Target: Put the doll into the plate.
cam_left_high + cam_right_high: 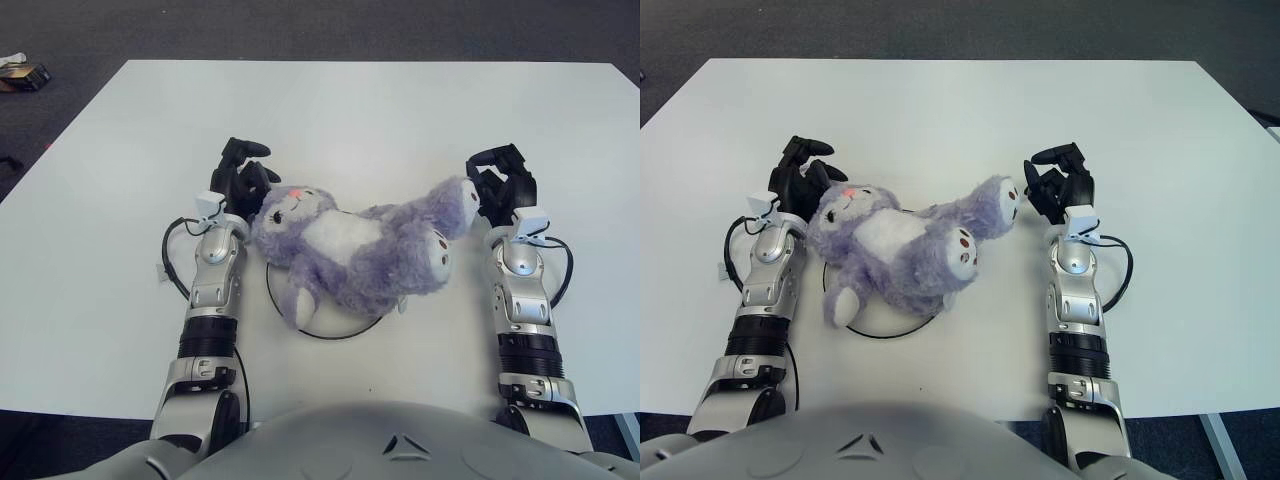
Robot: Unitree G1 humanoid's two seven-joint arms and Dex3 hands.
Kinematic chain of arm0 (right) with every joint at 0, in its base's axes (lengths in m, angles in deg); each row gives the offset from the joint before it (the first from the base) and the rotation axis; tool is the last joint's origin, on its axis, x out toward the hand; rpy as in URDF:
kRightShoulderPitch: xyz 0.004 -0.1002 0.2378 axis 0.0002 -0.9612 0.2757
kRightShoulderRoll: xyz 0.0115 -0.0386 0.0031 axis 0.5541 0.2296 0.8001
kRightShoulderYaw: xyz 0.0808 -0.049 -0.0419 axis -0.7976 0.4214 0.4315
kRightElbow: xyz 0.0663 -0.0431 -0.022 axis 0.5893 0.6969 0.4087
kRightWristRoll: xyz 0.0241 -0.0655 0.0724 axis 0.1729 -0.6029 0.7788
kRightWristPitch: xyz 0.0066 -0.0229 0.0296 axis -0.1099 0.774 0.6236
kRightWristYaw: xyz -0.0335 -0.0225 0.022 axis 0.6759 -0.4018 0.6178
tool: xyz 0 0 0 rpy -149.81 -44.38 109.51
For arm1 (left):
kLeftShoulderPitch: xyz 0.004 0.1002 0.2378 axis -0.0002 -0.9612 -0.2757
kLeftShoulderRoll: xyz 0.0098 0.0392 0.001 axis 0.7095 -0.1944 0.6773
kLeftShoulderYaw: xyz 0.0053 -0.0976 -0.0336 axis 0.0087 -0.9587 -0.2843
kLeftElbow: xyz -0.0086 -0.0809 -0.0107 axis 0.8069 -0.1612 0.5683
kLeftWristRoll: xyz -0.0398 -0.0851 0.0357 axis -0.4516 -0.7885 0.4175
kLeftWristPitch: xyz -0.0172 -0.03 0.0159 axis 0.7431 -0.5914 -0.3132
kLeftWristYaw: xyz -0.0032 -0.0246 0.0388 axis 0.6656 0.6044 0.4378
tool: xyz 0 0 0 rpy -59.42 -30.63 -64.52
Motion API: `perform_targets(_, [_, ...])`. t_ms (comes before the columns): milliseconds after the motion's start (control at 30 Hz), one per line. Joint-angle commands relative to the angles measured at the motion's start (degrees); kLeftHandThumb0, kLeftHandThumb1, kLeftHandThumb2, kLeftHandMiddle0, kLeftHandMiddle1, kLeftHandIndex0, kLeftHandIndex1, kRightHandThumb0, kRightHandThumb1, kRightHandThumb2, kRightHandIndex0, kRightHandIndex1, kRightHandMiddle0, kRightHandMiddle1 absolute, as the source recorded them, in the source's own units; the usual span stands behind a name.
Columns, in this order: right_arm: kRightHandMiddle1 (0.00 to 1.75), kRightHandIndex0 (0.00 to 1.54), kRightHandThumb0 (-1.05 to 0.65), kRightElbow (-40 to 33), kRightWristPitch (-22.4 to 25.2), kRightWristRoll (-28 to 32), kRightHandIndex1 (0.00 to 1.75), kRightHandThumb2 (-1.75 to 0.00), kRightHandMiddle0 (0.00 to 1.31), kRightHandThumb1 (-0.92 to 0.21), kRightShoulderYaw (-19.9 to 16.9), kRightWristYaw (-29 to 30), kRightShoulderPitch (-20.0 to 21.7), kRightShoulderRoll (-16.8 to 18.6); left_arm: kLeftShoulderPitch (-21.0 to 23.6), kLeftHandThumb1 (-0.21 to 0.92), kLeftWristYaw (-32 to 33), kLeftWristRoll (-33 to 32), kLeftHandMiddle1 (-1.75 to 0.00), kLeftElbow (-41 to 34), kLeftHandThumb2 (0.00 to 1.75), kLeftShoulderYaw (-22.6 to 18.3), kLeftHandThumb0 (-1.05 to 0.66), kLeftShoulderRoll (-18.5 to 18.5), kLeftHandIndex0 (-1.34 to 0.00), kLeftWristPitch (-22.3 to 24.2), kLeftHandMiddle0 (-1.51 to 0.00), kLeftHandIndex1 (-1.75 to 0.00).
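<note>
White table (pixel 380 110), dark floor (pixel 300 25)

Both head cameras look forward and down on the white table (pixel 400 110) from close above (slightly offset sideways), sharing nearly the whole tabletop

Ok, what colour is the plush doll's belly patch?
White, set against lilac-purple fur on the fluffy plush doll; it shows best in the left eye view.

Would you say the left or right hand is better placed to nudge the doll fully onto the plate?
Right hand: it sits beside the doll's foot, which overhangs the plate. Left hand is by the head.
</note>
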Motion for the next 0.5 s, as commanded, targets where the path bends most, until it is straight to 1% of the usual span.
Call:
perform_targets(0, [1.51,0.75,-0.36,-0.7,0.8,-0.2,1.64,-0.3,0.43,-0.92,-0.3,0.5,-0.4,0.5,-1.5,0.46,0.4,1.0,-1.74,0.8,1.17,0.6,-0.01,0.1,-0.27,2.1,-0.53,-1.75])
perform_targets(100, [1.51,0.76,-0.36,-0.8,0.9,-0.4,1.64,-0.3,0.43,-0.92,-0.2,0.7,-0.5,0.7,-1.3,0.45,0.7,1.4,-1.74,1.1,1.17,0.8,-0.01,0.2,-0.27,2.9,-0.53,-1.75])
perform_targets(467, [1.51,0.76,-0.36,-0.9,0.9,-0.4,1.65,-0.3,0.44,-0.92,-0.2,0.8,-0.7,0.9,-1.2,0.45,0.5,1.4,-1.73,1.4,1.18,0.8,-0.01,0.2,-0.28,3.3,-0.54,-1.75])
